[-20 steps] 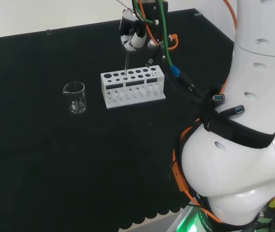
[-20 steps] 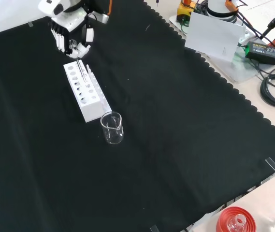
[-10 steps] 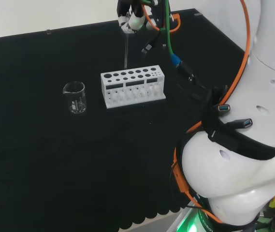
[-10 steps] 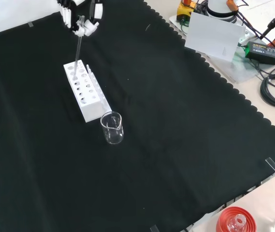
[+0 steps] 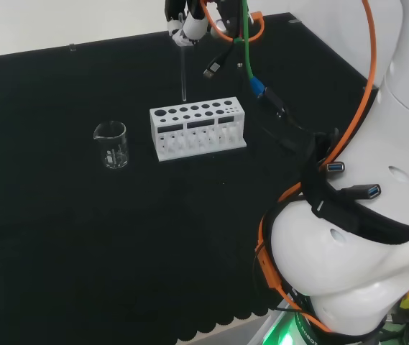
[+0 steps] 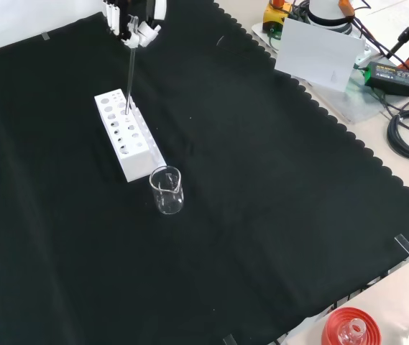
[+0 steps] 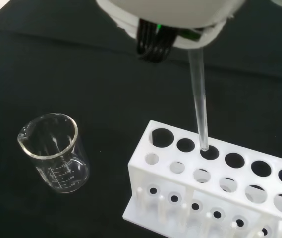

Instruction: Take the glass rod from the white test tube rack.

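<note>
Rod (image 5: 183, 75) pinched in curled fingers of hand (image 6: 134, 21), top centre of head view; tip just above rack (image 5: 198, 128) hole. Extraction step done; no further straight lift needed.

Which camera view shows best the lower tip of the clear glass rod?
The wrist view: the clear glass rod appears large, its tip by a hole of the white test tube rack. Head and front views show a thin line under the robot hand.

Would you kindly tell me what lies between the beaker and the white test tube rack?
Nothing: in the head view, bare black cloth separates the beaker from the white test tube rack.
</note>
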`<state>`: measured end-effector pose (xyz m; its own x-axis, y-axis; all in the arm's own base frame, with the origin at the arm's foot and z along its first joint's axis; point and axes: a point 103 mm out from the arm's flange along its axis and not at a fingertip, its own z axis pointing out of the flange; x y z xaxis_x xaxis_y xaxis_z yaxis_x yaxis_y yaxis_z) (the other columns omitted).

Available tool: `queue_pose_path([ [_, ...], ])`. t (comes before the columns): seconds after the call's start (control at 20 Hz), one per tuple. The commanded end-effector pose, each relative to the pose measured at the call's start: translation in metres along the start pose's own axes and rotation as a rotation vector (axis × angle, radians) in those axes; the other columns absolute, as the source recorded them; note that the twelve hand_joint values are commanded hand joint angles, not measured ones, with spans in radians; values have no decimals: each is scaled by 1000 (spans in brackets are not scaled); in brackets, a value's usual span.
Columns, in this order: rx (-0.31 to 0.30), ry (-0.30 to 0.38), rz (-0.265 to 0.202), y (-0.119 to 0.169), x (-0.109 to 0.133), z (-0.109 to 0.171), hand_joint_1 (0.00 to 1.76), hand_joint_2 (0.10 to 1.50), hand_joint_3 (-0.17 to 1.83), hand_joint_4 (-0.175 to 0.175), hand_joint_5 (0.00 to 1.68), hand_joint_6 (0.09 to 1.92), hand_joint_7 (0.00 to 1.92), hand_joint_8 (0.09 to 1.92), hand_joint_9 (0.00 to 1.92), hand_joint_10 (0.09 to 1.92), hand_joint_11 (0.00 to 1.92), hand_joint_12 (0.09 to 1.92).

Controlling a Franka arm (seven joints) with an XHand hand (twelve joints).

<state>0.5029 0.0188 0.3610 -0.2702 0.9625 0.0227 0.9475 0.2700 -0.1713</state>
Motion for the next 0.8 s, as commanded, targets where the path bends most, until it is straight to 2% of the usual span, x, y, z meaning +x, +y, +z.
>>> queue_pose_path([
  [0.05, -1, 0, -20, -4, 12, 1, 1318, 646, 773, -175, 1090, 832, 1269, 945, 1599, 628, 1511, 710],
  [0.8, -10, 14, -69, -13, 20, -2, 1318, 645, 771, -175, 1097, 818, 1274, 937, 1604, 620, 1512, 713],
])
